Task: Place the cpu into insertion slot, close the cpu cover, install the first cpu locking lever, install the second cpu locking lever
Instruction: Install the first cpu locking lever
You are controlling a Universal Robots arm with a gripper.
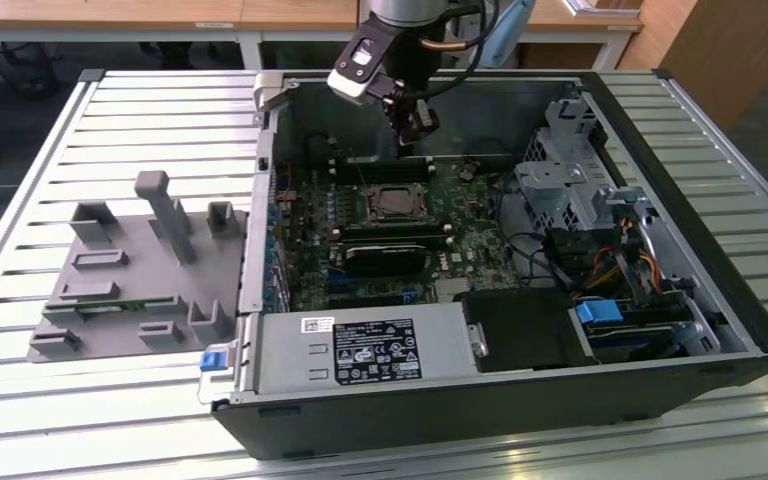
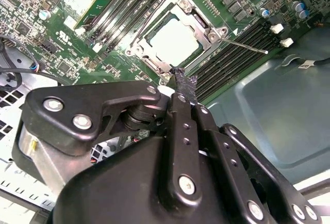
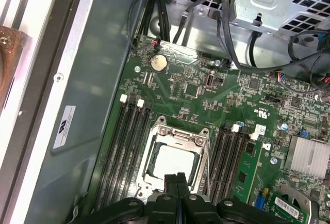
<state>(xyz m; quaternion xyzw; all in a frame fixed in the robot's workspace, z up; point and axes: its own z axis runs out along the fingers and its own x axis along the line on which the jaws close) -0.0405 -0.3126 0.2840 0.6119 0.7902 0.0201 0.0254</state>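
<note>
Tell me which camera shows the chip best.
The second wrist view: the chip sits whole and large inside its metal frame. In the first wrist view the claw overlaps one edge of the chip. In the exterior view the chip is just a small square.

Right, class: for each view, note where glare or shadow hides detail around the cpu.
Second wrist view: glare bleaches the cpu face white, and the dark gripper blocks the foreground. First wrist view: the cpu is pale but evenly lit. Exterior view: the slatted table shines, the computer case interior is dimmer.
</note>
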